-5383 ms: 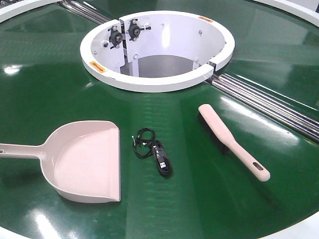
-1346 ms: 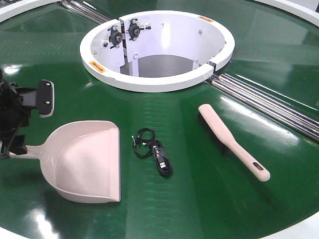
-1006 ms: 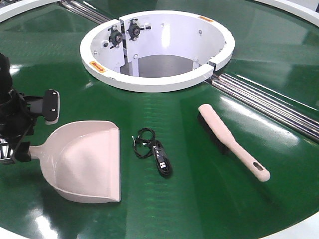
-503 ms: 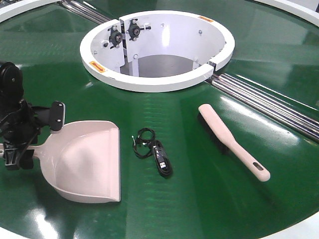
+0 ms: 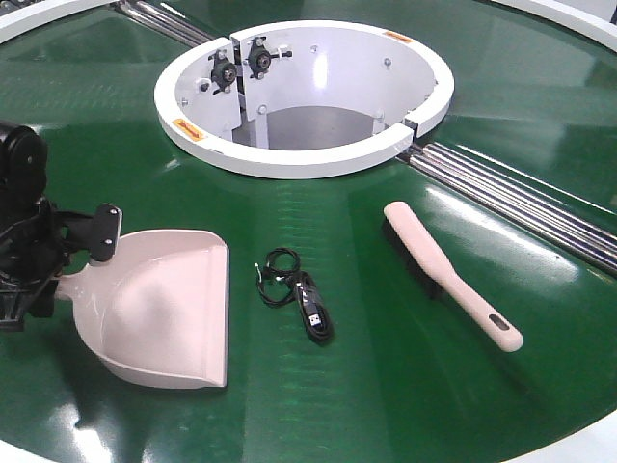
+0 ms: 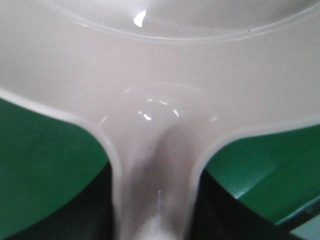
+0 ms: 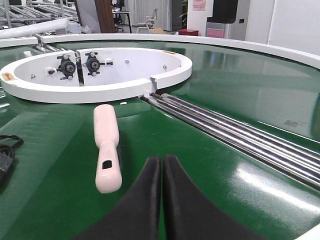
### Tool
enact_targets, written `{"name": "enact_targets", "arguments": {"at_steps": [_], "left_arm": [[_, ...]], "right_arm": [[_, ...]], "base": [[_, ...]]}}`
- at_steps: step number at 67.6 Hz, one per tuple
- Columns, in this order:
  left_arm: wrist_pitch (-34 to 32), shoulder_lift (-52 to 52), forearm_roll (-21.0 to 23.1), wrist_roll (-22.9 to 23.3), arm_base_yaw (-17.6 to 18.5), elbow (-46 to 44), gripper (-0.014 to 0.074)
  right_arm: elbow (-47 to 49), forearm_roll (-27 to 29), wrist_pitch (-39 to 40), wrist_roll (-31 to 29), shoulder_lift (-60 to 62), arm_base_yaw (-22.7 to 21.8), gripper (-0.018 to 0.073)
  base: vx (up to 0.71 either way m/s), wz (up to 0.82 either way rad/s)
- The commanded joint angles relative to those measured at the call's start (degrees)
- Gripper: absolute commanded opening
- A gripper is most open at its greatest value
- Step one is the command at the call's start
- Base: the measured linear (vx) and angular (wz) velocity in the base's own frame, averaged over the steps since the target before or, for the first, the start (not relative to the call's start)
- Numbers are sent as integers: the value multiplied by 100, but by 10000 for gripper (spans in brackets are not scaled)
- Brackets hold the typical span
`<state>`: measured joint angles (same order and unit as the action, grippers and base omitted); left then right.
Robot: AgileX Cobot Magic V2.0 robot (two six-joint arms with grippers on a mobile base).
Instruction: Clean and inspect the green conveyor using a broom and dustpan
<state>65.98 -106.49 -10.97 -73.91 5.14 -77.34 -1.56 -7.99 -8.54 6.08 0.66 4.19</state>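
left gripper [image 5: 60,273] clamping dustpan [image 5: 164,309] handle on green conveyor [image 5: 337,405] — right gripper [image 7: 161,165] pinching fully together, holding nothing, hovering near broom [image 7: 106,140].

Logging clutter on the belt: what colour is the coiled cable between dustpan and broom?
Black; the coiled cable shows best in the front-facing view.

Green conveyor [image 5: 386,386] open between dustpan [image 5: 164,309] and broom [image 5: 448,273], except black cable [image 5: 310,313] coiled mid-gap. Room both sides of broom handle. Silver rails [image 5: 521,207] run near behind broom head; white ring [image 5: 304,159] blocks far centre.
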Motion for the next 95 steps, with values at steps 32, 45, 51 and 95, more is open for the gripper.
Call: {"name": "enact_targets", "arguments": {"at_steps": [32,45,51,95], "left_arm": [[330,498,-543,767,555,-187,-8],[443,328,-618,788,668,-341,-8],[463,241,-597,793,742,-467,-8],[477,11,-736,938,826,-510,-8]], "right_arm": [[-17,-59,419,-11,60,-6,-8],[-17,-59,419,-11,60,-6,-8],[-17,-59,419,-11,60,-6,-8],[-17,-59,419,-11,60,-6,-8]], "base": [[0,0],[0,0],[0,0],[0,0]]}}
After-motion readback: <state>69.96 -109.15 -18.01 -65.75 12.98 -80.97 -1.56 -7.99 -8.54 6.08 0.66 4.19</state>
